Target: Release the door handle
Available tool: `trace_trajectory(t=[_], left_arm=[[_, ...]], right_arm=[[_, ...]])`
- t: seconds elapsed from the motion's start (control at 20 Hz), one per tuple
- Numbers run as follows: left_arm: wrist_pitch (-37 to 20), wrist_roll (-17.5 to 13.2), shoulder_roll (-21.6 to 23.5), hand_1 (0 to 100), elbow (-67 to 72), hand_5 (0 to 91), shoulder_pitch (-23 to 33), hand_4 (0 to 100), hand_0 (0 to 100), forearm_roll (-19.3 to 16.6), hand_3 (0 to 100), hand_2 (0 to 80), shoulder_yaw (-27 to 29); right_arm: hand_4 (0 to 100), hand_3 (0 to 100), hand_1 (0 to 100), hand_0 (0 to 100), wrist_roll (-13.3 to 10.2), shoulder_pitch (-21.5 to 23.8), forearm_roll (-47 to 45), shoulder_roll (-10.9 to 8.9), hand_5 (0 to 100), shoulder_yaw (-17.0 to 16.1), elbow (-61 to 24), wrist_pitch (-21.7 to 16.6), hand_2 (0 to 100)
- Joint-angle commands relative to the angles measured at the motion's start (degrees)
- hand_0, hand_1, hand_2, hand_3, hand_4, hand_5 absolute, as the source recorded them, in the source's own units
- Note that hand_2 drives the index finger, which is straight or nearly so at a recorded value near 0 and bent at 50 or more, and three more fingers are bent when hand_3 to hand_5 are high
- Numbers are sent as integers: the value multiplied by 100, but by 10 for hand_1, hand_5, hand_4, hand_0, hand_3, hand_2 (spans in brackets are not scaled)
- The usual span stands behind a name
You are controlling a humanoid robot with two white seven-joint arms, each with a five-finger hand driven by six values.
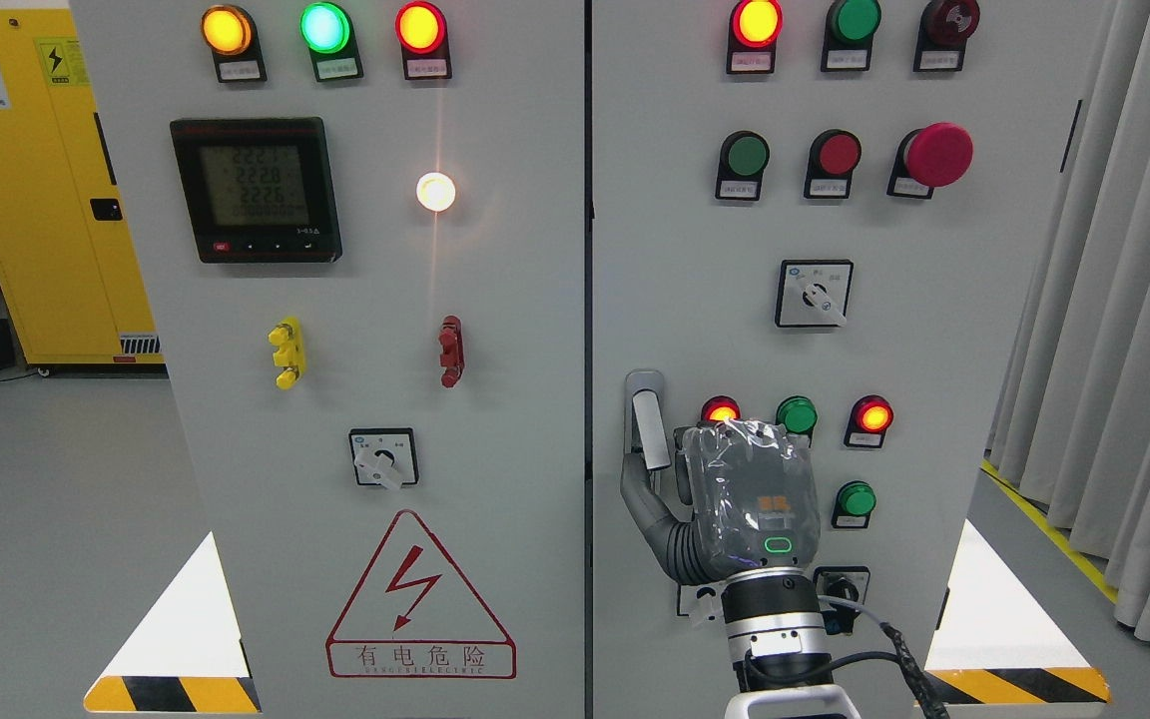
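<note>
One robot hand (735, 499), right, raised upright against door (934, 350), back toward camera, thumb touching handle (646, 424); grasp cannot tell.

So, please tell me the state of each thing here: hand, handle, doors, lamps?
Right hand: at the handle, thumb by its lower end; grip not clear.
Handle: upright on the right door.
Doors: both closed.
Top left lamps: amber, green, red, all lit.
White lamp: lit.
Meter: on, showing digits.
Top right red lamp: lit.
Red mushroom button: state not clear.

door handle's (646, 424) lower end and fingers behind the right hand (747, 499)
</note>
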Motion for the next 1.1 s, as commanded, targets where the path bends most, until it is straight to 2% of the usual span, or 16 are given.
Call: trace_trajectory(t=[0.0, 0.6, 1.05], left_arm=[[32, 3, 0, 556, 0, 0, 0, 0, 120, 0, 0, 0, 2], [33, 3, 0, 556, 0, 0, 0, 0, 120, 0, 0, 0, 2], [33, 3, 0, 556, 0, 0, 0, 0, 120, 0, 0, 0, 2]], right_arm=[[1000, 1000, 416, 601, 36, 3, 4, 3, 1000, -6, -8, 48, 971], [1000, 1000, 439, 582, 9, 29, -14, 3, 1000, -41, -52, 48, 970], [1000, 1000, 396, 568, 9, 29, -31, 3, 1000, -67, -52, 57, 970]])
